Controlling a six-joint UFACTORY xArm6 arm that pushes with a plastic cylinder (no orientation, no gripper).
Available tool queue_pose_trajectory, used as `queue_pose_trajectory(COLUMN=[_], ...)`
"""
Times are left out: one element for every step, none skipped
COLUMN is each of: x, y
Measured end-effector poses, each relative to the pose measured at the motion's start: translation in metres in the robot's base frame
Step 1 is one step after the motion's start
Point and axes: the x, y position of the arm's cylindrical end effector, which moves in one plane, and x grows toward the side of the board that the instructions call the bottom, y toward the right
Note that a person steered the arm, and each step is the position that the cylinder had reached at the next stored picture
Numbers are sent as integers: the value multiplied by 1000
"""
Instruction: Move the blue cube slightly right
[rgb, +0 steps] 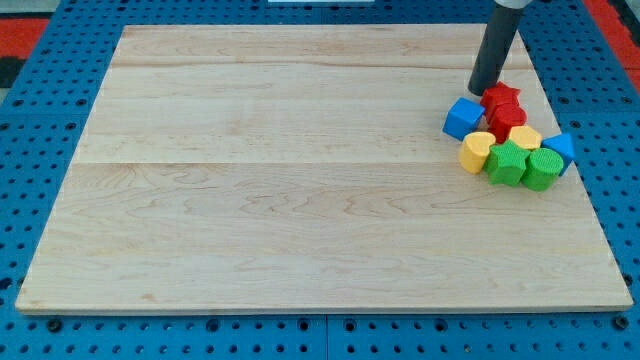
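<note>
Planted near the view's upper right, my tip (484, 91): a bare dark rod end with nothing to clench or release, gripping nothing, set down on the wooden board (300, 220) just above the blue cube (463, 118) and just left of the red star (502, 97); whether touching either, cannot tell. Nearest the view's bottom, only the board's pale planks, edged by a blue pegboard (300, 340). Farther up, at the right side, one tight cluster of blocks. At its near edge, two green blocks side by side, one (507, 163) left of the other (541, 168), shapes ridged and hard to name. Just left of those, a yellow block with a rounded top (477, 151). Right of the greens, a second blue block (559, 150), partly hidden. Behind the greens, another yellow block (524, 135), squeezed into the middle. Beyond that, a red block (506, 118), pressed against the red star above it. Blue cube at the cluster's left edge, beside the red block, above the rounded yellow one. Farthest, the rod rising out of the view's top.
</note>
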Motion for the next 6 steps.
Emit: queue_pose_trajectory(x=[4, 4, 1, 1, 13, 22], y=[0, -8, -37, -61, -64, -63])
